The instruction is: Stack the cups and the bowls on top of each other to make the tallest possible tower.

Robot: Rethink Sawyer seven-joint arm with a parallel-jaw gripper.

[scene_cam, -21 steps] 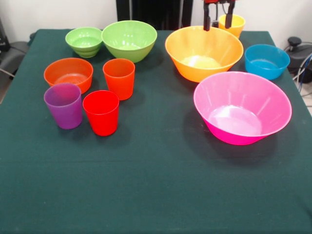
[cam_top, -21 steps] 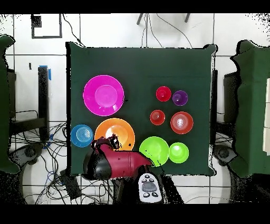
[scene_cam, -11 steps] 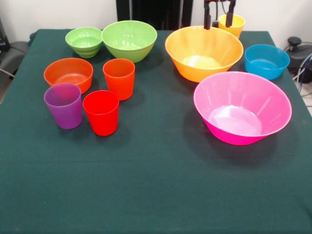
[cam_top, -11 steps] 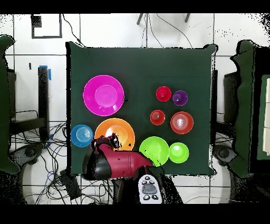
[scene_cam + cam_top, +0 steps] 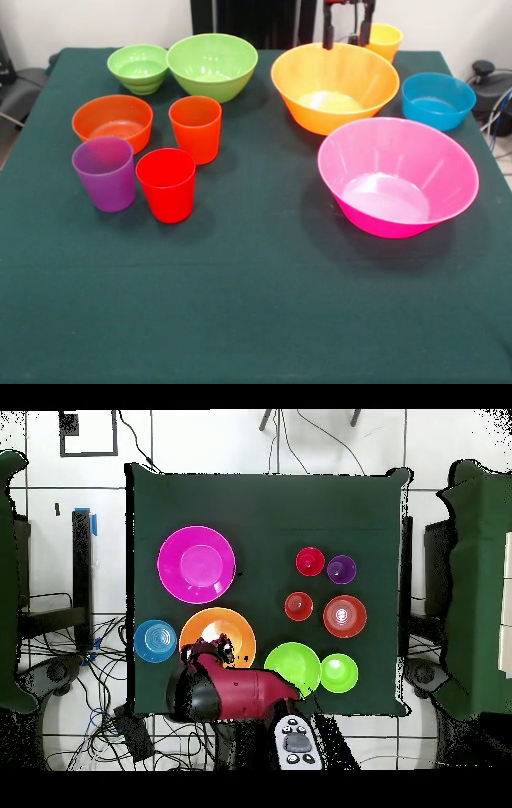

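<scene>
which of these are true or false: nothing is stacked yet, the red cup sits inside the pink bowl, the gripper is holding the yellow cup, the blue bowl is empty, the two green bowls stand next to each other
1. Nothing is stacked yet. True: every cup and bowl stands alone on the table.
2. The red cup sits inside the pink bowl. False: it stands on the cloth beside the purple cup.
3. The gripper holds the yellow cup. False: it hangs open and empty above the yellow-orange bowl.
4. The blue bowl is empty. True.
5. The small green bowl and the larger green bowl stand side by side. True.
</scene>
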